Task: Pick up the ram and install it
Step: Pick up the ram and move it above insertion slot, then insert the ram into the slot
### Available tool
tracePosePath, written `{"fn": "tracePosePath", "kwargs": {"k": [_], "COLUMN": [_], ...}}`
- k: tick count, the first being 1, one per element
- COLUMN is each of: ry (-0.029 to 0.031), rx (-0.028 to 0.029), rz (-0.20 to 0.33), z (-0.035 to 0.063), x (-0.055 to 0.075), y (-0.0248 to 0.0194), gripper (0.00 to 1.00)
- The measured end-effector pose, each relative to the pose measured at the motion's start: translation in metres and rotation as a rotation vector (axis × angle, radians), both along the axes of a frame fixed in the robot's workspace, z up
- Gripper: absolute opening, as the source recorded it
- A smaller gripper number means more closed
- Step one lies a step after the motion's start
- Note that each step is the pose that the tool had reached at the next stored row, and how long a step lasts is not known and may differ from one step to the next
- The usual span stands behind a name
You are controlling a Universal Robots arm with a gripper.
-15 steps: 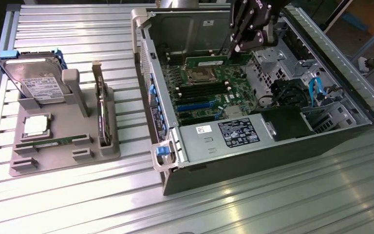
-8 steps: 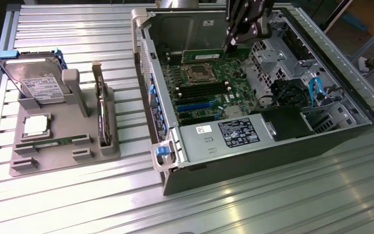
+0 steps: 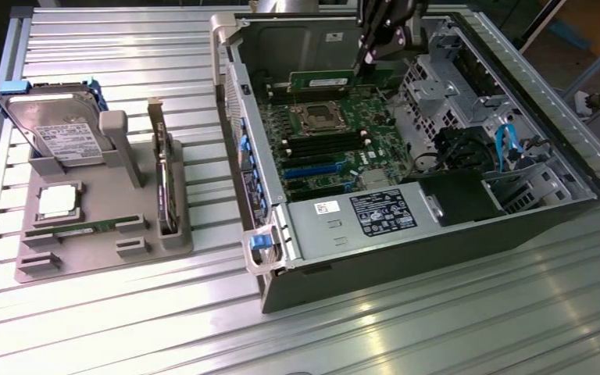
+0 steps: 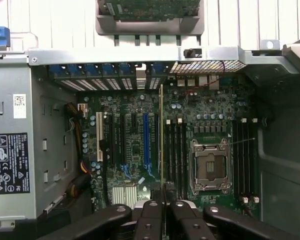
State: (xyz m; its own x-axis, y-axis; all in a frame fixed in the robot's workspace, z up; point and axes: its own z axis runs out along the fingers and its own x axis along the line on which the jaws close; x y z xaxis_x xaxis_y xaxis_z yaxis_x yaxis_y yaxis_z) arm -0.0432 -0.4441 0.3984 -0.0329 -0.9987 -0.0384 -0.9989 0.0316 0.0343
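Green and thin, the ram [image 3: 330, 80] was held pinched in the clenched gripper [image 4: 162, 205], raised above the motherboard [image 3: 326, 144] inside the open computer case [image 3: 550, 168]. In the wrist view it was presented edge-on, running parallel to the black memory slots [image 4: 176, 150] beside the CPU socket [image 4: 208, 165], not yet seated. For a clean seating, it was judged that the stick should be carried upright, centred over one slot, and pressed evenly along its edge.
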Motion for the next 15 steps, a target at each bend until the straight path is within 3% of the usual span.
{"fn": "tracePosePath", "kwargs": {"k": [8, 15], "ry": [0.0000, 0.0000], "rx": [0.0013, 0.0012], "rz": [0.000, 0.000], "z": [-0.0008, -0.0008], "x": [0.000, 0.000], "y": [0.0124, 0.0126], "gripper": [0.12, 0.12]}}
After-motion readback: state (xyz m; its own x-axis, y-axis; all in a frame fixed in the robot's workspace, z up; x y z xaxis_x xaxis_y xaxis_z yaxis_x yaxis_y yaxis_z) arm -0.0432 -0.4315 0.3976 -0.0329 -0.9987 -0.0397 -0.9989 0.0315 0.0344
